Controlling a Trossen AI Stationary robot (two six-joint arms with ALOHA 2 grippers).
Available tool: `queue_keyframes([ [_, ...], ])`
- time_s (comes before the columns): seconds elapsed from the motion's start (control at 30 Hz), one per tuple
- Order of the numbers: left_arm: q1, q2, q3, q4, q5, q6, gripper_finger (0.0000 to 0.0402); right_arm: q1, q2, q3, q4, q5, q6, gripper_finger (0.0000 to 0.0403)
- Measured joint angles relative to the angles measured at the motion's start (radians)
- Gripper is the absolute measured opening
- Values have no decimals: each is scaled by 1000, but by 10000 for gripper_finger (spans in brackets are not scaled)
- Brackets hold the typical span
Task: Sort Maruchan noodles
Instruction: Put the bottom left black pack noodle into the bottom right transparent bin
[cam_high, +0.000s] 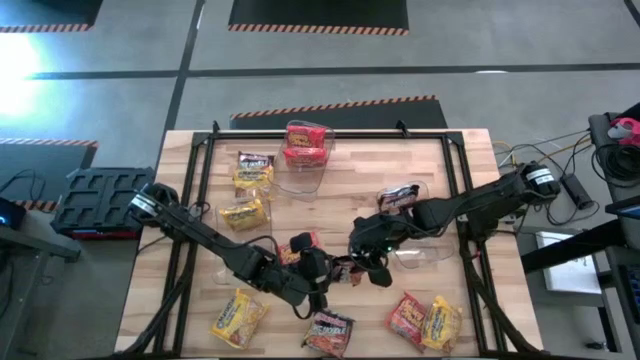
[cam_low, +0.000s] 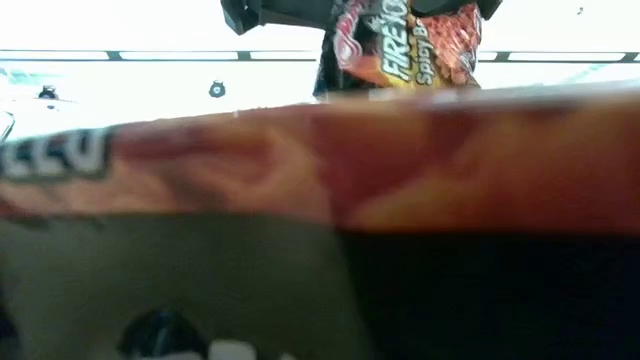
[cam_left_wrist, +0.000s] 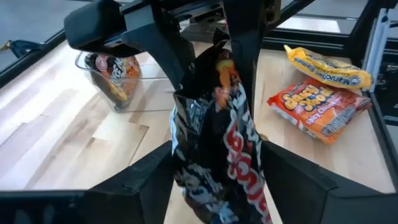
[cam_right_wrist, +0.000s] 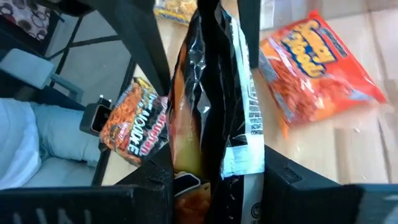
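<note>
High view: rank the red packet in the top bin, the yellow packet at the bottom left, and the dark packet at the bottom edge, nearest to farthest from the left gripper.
From the left gripper:
1. Dark packet, bottom edge, just below it.
2. Yellow packet, bottom left.
3. Red packet, in the top bin.

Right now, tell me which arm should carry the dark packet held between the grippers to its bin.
Right. The right gripper grips the dark packet, and the clear bin holding a second dark packet lies beside that arm; the left gripper would probably need to reach across.
</note>
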Motion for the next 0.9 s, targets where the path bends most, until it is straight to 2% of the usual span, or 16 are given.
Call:
queue_keyframes([
  [0.23, 14, -15, 1, -1, -1, 33, 241, -51, -45, 0, -161, 27, 5, 122],
  [0.47, 53, -37, 2, -3, -7, 76, 242, -96, -117, 0, -275, 22, 42, 123],
  [0.6, 78, -37, 2, -17, -6, 93, 242, -122, -203, 0, -331, 38, 41, 123],
  [0.9, 165, -37, 2, -17, -6, 225, 242, -132, -407, -29, -389, 307, -61, 123],
])
